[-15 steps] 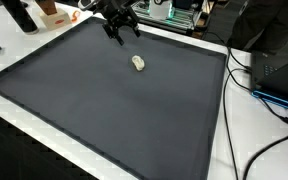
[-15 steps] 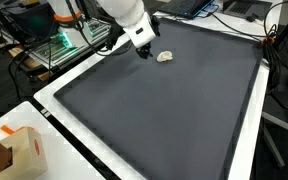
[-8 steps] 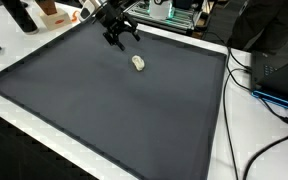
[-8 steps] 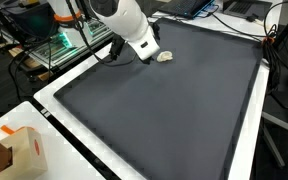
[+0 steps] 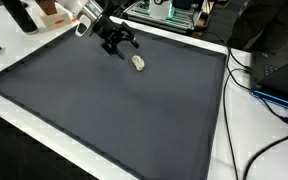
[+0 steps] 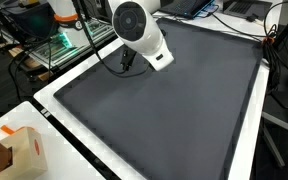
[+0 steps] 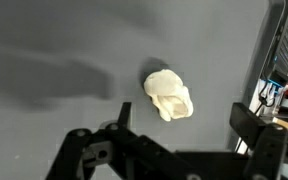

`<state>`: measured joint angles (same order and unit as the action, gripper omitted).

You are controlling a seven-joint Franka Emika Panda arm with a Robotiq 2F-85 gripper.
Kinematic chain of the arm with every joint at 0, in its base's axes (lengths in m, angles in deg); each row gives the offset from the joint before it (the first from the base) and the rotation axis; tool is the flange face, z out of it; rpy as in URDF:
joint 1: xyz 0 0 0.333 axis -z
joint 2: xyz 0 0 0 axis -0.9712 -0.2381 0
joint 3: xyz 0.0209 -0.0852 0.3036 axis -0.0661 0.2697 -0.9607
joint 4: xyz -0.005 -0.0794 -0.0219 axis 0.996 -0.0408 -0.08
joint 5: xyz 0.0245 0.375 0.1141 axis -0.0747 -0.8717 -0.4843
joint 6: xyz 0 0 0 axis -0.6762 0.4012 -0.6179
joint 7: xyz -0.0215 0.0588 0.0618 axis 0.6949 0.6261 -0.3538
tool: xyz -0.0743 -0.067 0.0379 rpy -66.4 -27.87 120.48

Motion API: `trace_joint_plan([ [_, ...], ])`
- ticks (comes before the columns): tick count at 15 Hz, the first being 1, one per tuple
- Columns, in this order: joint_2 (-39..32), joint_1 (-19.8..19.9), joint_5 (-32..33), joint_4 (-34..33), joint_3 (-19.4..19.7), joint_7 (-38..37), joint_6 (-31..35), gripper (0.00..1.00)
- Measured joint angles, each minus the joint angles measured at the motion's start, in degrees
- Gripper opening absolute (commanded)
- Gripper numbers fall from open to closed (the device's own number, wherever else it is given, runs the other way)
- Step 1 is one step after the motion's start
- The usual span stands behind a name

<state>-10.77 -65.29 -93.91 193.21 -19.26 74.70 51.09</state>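
Observation:
A small cream, lumpy object (image 5: 138, 63) lies on the dark grey mat (image 5: 104, 110) near its far edge. My gripper (image 5: 119, 42) hangs just above the mat, a little to the left of the object and apart from it. In the wrist view the object (image 7: 169, 95) lies on the mat just beyond the two black fingers, and the gripper (image 7: 184, 125) is open and empty. In an exterior view the white arm (image 6: 142, 28) covers the object, and the mat (image 6: 174, 120) fills the middle.
Black cables (image 5: 252, 85) trail over the white table to the right of the mat. A black bottle (image 5: 22, 15) and an orange item (image 5: 52, 14) stand at the far left corner. An orange and white box (image 6: 19, 150) sits near a mat corner. Electronics (image 5: 176, 12) stand behind the mat.
The gripper has moved down and a little sideways, staying open. In an exterior view the arm has come over the cream object and now hides it. The object has not moved.

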Motion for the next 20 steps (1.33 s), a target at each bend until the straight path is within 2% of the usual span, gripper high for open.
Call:
trace_joint_plan([
  [10, -7.69, -1.56, 10.26, -12.55, -1.77, 1.15, -6.13, 1.0],
  [20, -8.95, -2.82, 17.57, -16.07, -4.61, 6.55, -6.66, 1.0],
])
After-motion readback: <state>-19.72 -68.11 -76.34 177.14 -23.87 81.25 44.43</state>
